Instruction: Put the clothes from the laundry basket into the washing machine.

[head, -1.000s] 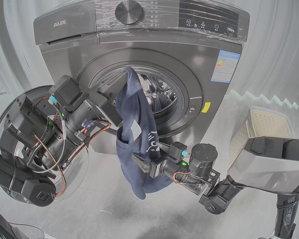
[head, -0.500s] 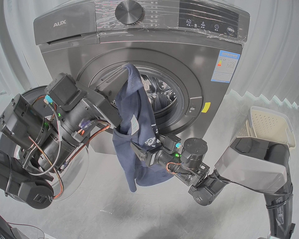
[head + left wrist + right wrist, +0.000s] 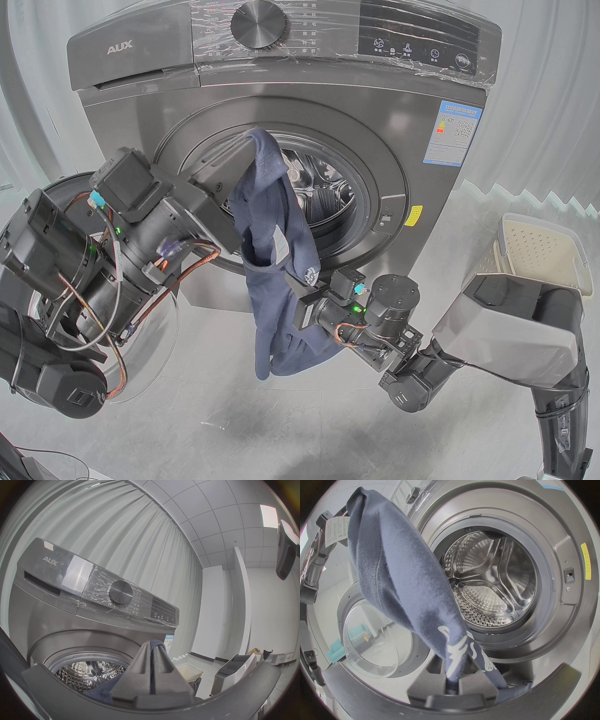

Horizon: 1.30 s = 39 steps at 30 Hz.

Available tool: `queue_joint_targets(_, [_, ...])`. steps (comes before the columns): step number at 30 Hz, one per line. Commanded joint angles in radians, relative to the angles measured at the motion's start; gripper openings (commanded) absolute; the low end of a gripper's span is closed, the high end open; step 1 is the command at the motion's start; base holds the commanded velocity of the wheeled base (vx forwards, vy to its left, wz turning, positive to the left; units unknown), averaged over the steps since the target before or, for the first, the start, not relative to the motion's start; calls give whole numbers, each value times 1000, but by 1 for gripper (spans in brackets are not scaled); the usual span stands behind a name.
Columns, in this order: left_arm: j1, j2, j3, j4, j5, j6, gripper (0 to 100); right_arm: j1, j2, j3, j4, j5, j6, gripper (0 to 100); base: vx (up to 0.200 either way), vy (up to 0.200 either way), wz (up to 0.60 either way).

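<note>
- The washing machine [image 3: 400, 125] stands with its round door [image 3: 378, 636] swung open to the robot's left, showing the steel drum [image 3: 493, 583].
- The laundry basket [image 3: 544, 250] sits on the floor to the right, well apart from the machine.
- A navy shirt [image 3: 269, 206] hangs in front of the drum opening, outside it.
- The left gripper [image 3: 250, 147] pinches the shirt's top.
- The right gripper [image 3: 294, 281] is clamped on the shirt's printed middle.

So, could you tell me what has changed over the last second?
The right gripper moved toward the washing machine opening and shut on the navy shirt. The left gripper stayed clamped on its top before the drum; the laundry basket kept still.
</note>
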Motion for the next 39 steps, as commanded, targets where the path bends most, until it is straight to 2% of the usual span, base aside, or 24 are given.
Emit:
queue_joint_targets(1, [44, 6, -5, 4, 1, 1, 0, -22, -85, 79, 0, -14, 2, 0, 0, 0, 0])
queue_joint_targets(4, [84, 4, -6, 9, -1, 1, 0, -39, -155, 165, 3, -30, 6, 0, 0, 0, 0])
queue_joint_targets(6, [124, 4, 3, 9, -11, 2, 0, -69, -241, 258, 5, -31, 6, 0, 0, 0, 0])
queue_joint_targets(9, [142, 6, 32, 12, -21, 1, 0, -100, -313, 326, 3, -31, 13, 0, 0, 0, 0])
queue_joint_targets(13, [176, 41, 132, 2, -85, -1, 0, -142, -456, 433, -4, -30, 17, 0, 0, 0, 0])
queue_joint_targets(15, [170, 61, 159, -5, -85, 5, 0, -142, -499, 458, -4, -31, 19, 0, 0, 0, 0])
queue_joint_targets(20, [124, 110, 253, -7, -88, 22, 0, -132, -533, 476, -6, -33, 29, 0, 0, 0, 0])
queue_joint_targets(23, [119, 161, 288, -8, -91, 56, 0, -131, -539, 473, -11, -31, 28, 0, 0, 0, 0])
queue_joint_targets(24, [119, 185, 299, -10, -91, 76, 0, -128, -540, 470, -11, -30, 29, 0, 0, 0, 0])
queue_joint_targets(25, [119, 185, 299, -10, -91, 76, 0, -128, -540, 470, -11, -30, 29, 0, 0, 0, 0])
queue_joint_targets(26, [119, 213, 302, -10, -90, 98, 0, -122, -546, 465, -18, -25, 28, 0, 0, 0, 0])
queue_joint_targets(36, [76, 273, 331, -10, -83, 108, 0, -62, -580, 455, -29, -31, 29, 0, 0, 0, 0])
queue_joint_targets(38, [76, 273, 345, -10, -87, 114, 0, -66, -579, 456, -29, -30, 29, 0, 0, 0, 0])
queue_joint_targets(39, [76, 280, 352, -10, -90, 130, 0, -73, -576, 456, -29, -27, 29, 0, 0, 0, 0])
